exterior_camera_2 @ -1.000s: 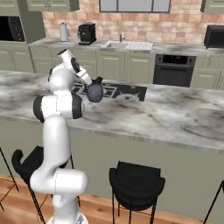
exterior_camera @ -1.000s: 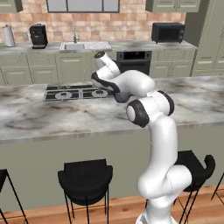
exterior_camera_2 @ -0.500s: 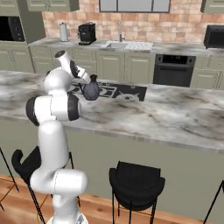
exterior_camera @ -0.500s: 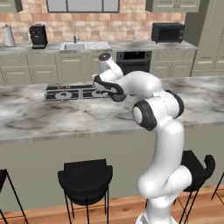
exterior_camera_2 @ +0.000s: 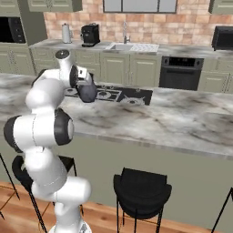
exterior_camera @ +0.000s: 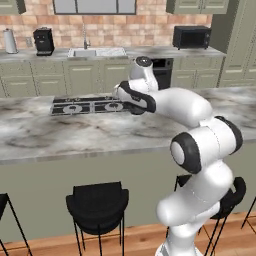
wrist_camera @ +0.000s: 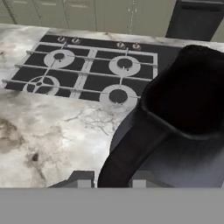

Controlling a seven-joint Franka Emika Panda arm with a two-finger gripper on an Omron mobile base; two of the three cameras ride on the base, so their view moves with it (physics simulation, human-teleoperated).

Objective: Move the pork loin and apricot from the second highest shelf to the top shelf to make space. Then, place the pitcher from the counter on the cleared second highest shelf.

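My gripper [wrist_camera: 112,176] is shut on the handle of the dark pitcher [wrist_camera: 188,100]. The jug hangs well above the marbled counter [wrist_camera: 52,135], at the near right corner of the black cooktop [wrist_camera: 83,70]. From the right base camera the pitcher [exterior_camera_2: 86,92] hangs under the hand [exterior_camera_2: 82,76], in front of the cooktop [exterior_camera_2: 129,95]. From the left base camera the forearm covers most of the pitcher [exterior_camera: 138,108], leaving only a dark edge above the counter [exterior_camera: 75,135]. The pork loin, apricot and both shelves are out of view.
Black bar stools [exterior_camera: 97,207] [exterior_camera_2: 141,191] stand against the island's near side. Behind the island runs a back counter with a sink [exterior_camera: 97,52], a coffee machine [exterior_camera: 44,41], an oven [exterior_camera_2: 181,73] and a microwave [exterior_camera: 191,37].
The arm has swung, its elbow moving out toward the base. The pitcher has drawn slightly back from the cooktop with the hand. The grip is unchanged.
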